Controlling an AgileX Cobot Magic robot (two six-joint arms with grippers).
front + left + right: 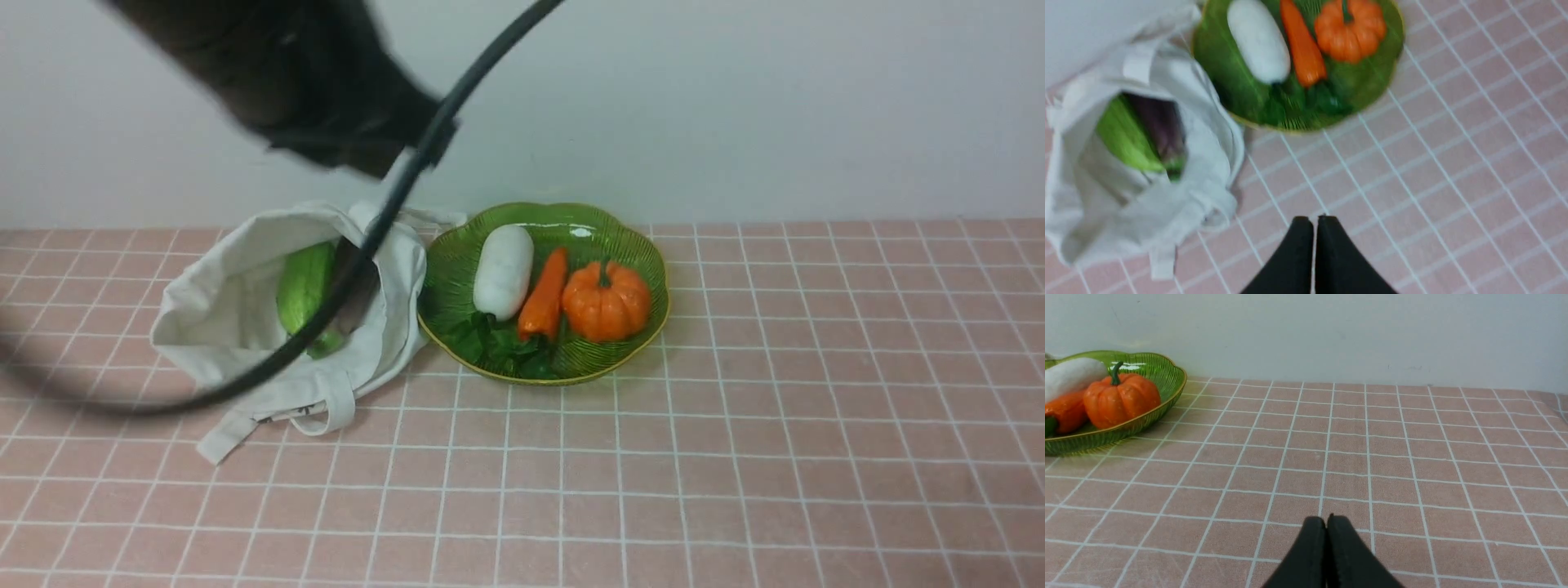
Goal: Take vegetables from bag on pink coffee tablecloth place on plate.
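Note:
The off-white bag (229,327) lies open on the pink coffee tablecloth (735,408), left of the green plate (457,269). Inside the bag (1208,163) lie a light green vegetable (1124,139) and a dark purple one (1161,126). On the plate lie an orange carrot (545,294) with green leaves, a white oblong vegetable (504,269) and an orange pumpkin (606,300). My left arm (326,90) is a dark blur high above the bag. The left gripper (1314,222) is shut and empty above the cloth. Low over the cloth right of the plate (1163,375), my right gripper (1326,520) is shut and empty.
A black cable (359,253) from the left arm loops in front of the bag in the front view. A pale wall (735,106) rises right behind the plate and bag. The bag's strap handles (245,425) trail toward the front.

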